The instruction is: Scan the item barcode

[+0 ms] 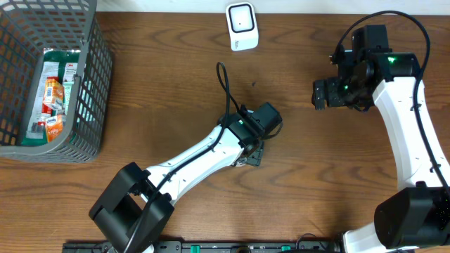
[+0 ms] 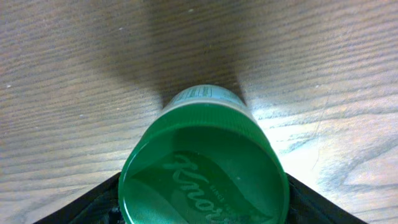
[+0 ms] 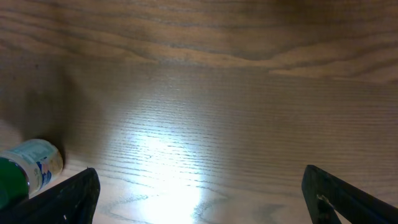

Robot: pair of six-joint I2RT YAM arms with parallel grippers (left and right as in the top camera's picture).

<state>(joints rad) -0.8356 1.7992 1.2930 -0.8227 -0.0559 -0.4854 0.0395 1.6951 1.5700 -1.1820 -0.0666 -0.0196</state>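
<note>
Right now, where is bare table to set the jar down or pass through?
Bare table between the basket and the left arm, between the scanner and the left pincer, and from there to the right pincer. Crowded only around the jar in the left pincer.

Mock shop checkout: a white rounded barcode scanner (image 1: 242,27) is sitting on the brown wood-grain table (image 1: 169,84), and a grey mesh shopping basket (image 1: 96,84) is holding packaged groceries (image 1: 53,98).

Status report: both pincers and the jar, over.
Left pincer shut on Knorr jar, lid end. Right pincer open, empty, hovering. Scanner at far edge, nothing seen between.
</note>
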